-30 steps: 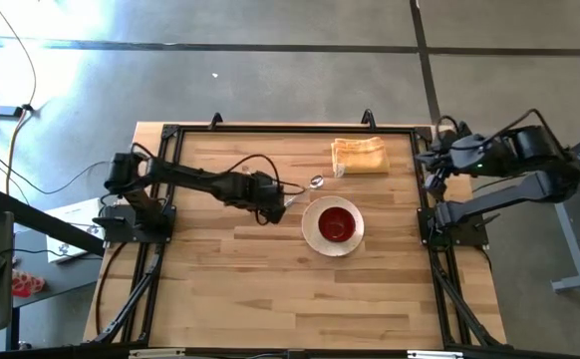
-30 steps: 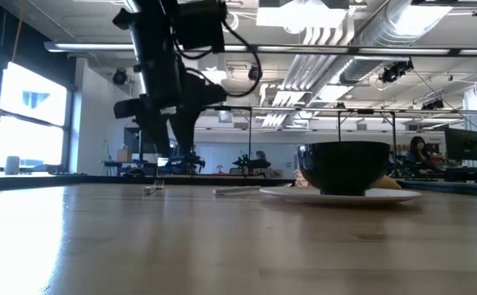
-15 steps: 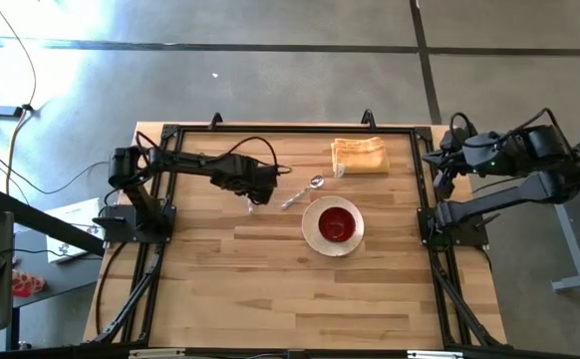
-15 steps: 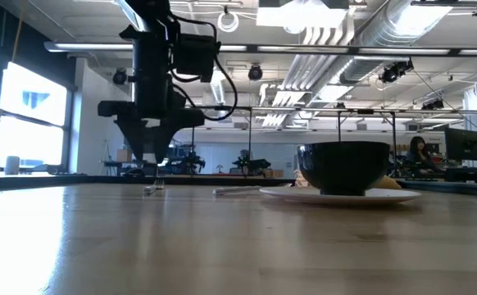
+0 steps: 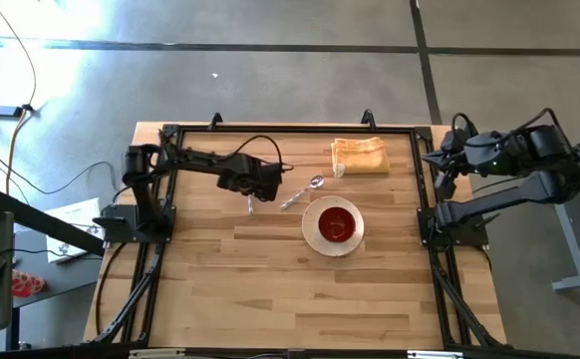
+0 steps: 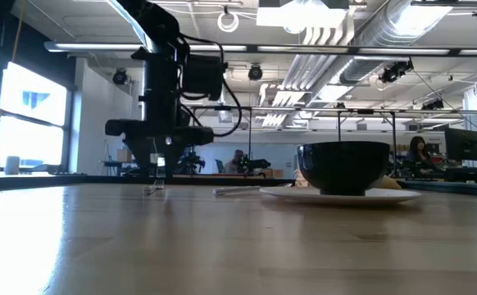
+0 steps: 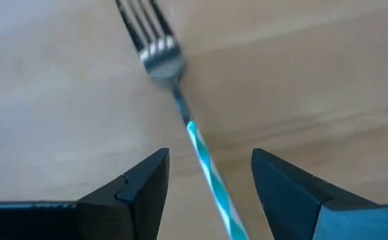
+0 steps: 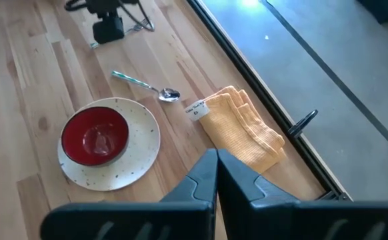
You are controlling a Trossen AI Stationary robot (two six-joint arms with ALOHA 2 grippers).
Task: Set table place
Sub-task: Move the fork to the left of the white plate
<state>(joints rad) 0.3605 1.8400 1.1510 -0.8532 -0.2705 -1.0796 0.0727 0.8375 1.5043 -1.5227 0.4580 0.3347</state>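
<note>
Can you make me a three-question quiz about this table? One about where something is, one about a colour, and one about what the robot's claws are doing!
1. Where is the small glossy red bowl?
A. On the round cream speckled plate
B. On the folded yellow cloth
C. On the floor

2. What colour is the stripe on the thin silver fork?
A. Red
B. Blue
C. Green

3. What is the left gripper doing?
A. Squeezing the silver spoon
B. Shut on nothing
C. Open over the fork

Answers:
1 A: the high view shows the bowl sitting on the plate.
2 B: the left wrist view shows a blue stripe down the handle.
3 C: both fingers stand apart, with the fork's handle lying between them.
</note>
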